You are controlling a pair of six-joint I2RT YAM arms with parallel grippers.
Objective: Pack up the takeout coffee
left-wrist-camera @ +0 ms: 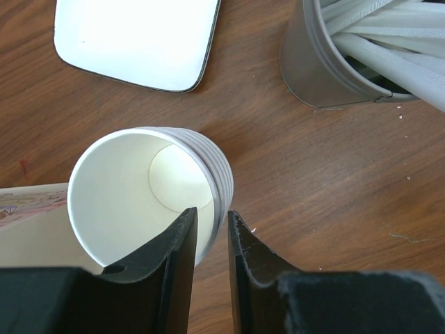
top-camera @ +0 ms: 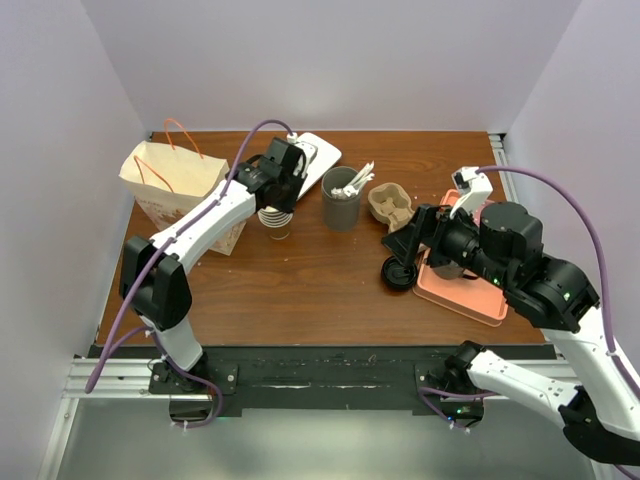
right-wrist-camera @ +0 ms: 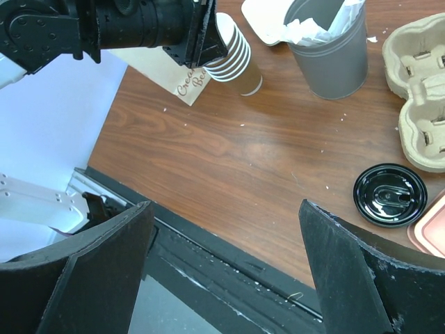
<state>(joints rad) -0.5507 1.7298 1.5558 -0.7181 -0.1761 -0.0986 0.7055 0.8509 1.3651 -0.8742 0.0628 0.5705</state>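
- Brown wood table (top-camera: 320, 290), pale walls on three sides.
- Far left: paper bag (top-camera: 170, 185), upright, mouth open, orange handles up.
- Just right of the bag: stack of cream cups (top-camera: 277, 222), lidless and upright.
- My left pincer (left-wrist-camera: 212, 214) is at the top cup (left-wrist-camera: 132, 202), set narrow. One finger is inside the cup, the other outside against the stacked rims. Can't tell whether the wall is actually clamped.
- Behind the stack: white tray (left-wrist-camera: 135, 42), flat on the wood.
- Centre: grey cup (top-camera: 341, 205) of white utensils, upright, near the stack but apart from it.
- Right of that: pulp cup carrier (top-camera: 390, 205).
- Capped cup: can't place one from these views.
- Black lid (right-wrist-camera: 389, 195) lies flat on the wood on its own. It sits nearer the front than the carrier, just beside the left edge of the salmon tray (top-camera: 470, 300), well apart from the stack.
- My right pincer (right-wrist-camera: 224, 209) is spread wide with nothing between the fingers, hanging over bare table just left of the lid.
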